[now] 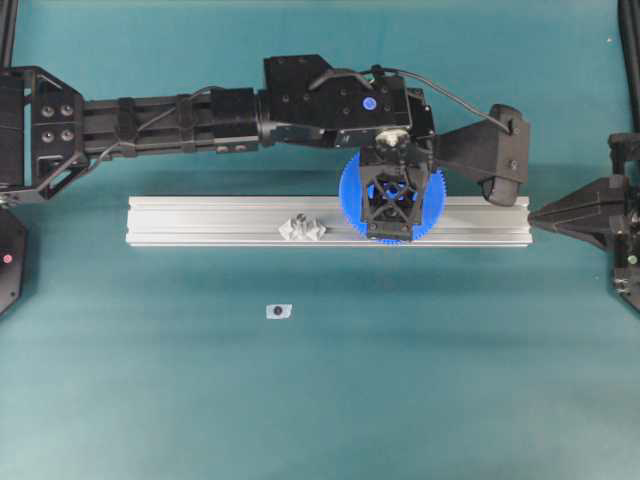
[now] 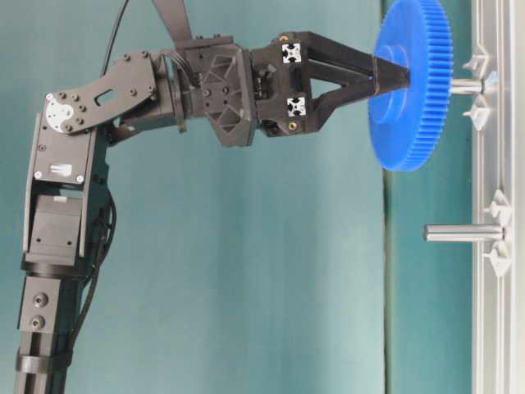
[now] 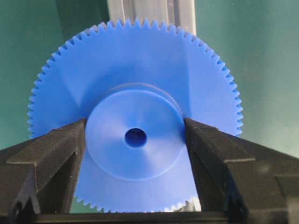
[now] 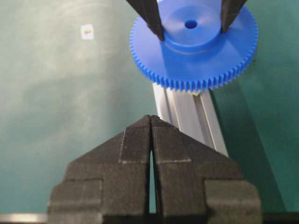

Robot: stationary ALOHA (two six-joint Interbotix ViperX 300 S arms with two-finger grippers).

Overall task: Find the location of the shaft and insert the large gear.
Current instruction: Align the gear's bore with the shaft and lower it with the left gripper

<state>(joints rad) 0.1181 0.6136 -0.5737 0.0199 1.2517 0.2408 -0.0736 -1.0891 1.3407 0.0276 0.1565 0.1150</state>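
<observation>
Because the gear (image 3: pixel 140 65) is hard moulded plastic, we judge it light and stiff, but smooth enough to slip or cock under a loose hold. The fine teeth look like the part most easily marked. The raised hub is the sensible place to take it, and that is where the left gripper (image 3: pixel 135 135) has it, one finger clamped on each side and the bore left free.

It is bright blue, wider than the rail (image 1: pixel 200 220), with a small round centre hole. From the left wrist view no pin tip shows in that hole.

The gear hangs flat over the rail, just above a pin (image 2: pixel 464 84) flanked by clear mounts. We cannot tell whether the pin has entered the bore. A second silvery pin (image 2: pixel 459 233) stands bare farther along.

The right gripper (image 4: pixel 151 128) is closed on nothing, near the rail's end.
</observation>
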